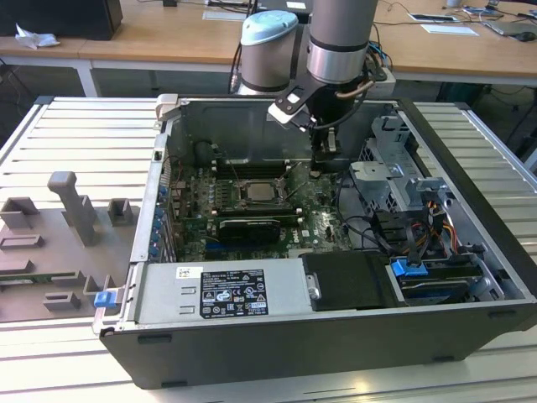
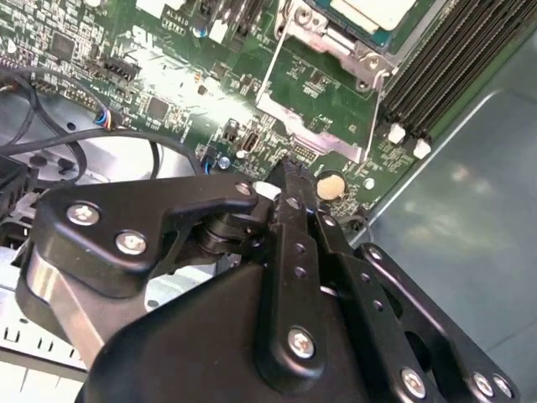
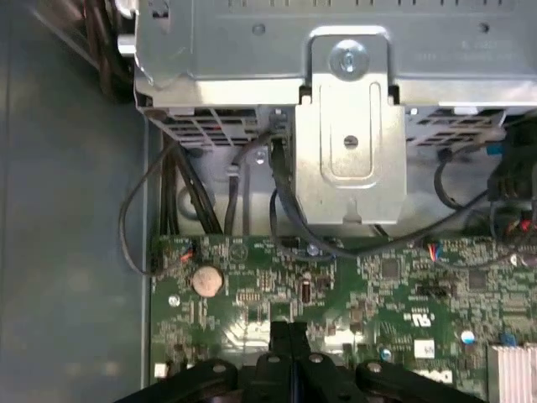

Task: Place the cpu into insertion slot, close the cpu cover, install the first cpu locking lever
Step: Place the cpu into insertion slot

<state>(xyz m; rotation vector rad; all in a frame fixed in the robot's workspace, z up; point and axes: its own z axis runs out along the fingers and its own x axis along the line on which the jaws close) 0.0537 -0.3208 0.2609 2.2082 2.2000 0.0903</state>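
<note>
You see the gripper (image 2: pixel 289 176) clenched on nothing, low over the board (image 3: pixel 394 290), near the cpu (image 1: pixel 260 191).

cpu (image 1: pixel 257 191) in insertion slot (image 1: pixel 242 196) | hand (image 1: pixel 320 168) near, on exterior view's right of slot

The arm (image 1: pixel 339 38) stands nearly upright over the far edge of the green circuit board (image 1: pixel 323 210), its thick grey wrist section pointing straight down. The black gripper (image 1: pixel 322 161) hangs low above the board's far part, toward the exterior view's right. In the first wrist view its two fingers (image 3: pixel 280 337) are pressed together side by side, holding nothing, tips just above the board.
</note>
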